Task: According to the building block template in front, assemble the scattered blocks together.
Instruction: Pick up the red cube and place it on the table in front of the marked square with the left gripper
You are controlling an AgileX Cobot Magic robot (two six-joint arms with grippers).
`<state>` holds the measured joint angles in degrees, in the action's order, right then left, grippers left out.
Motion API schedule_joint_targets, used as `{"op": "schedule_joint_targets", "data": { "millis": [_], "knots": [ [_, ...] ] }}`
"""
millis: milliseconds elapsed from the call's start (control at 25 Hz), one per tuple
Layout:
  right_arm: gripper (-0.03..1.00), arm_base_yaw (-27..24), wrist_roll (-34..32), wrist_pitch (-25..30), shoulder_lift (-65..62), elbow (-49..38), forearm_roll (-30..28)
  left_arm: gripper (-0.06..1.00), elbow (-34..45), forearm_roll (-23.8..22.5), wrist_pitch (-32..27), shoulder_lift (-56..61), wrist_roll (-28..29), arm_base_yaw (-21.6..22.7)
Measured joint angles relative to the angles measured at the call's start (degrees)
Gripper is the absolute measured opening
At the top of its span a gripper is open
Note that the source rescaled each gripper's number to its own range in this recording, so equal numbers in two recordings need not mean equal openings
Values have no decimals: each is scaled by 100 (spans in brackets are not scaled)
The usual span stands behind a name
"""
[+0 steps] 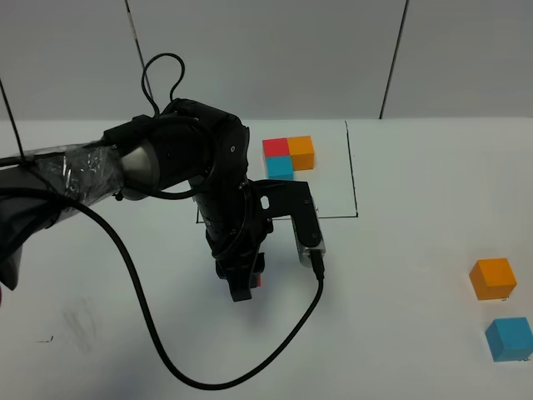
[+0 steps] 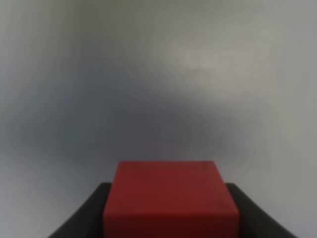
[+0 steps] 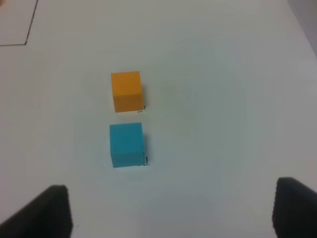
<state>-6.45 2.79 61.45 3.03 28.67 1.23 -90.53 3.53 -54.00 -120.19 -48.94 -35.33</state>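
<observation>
Near right, the blue cube [image 1: 509, 337] and, just beyond it, the orange cube [image 1: 492, 277] sit loose and apart, w/ the right gripper [image 3: 171, 213] off to the side, jaws wide, holding nothing. Mid-scene the left gripper [image 1: 244, 283] is clamped on the red cube [image 2: 171, 198] – so I'd judge the 1st block is in hand, nothing joined yet, 2 more to go. Far centre, the template [image 1: 288, 157] lies inside its drawn black frame [image 1: 354, 183] – no containers in view.
</observation>
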Motion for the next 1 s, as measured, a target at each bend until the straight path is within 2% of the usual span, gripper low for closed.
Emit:
{"op": "schedule_joint_targets", "data": {
  "millis": [280, 1000],
  "knots": [
    [67, 0, 0, 0, 0, 0, 0, 0, 0, -29, 392, -149, -364, 0],
    [67, 0, 0, 0, 0, 0, 0, 0, -6, 175, 606, -573, -688, 0]
  ]
}}
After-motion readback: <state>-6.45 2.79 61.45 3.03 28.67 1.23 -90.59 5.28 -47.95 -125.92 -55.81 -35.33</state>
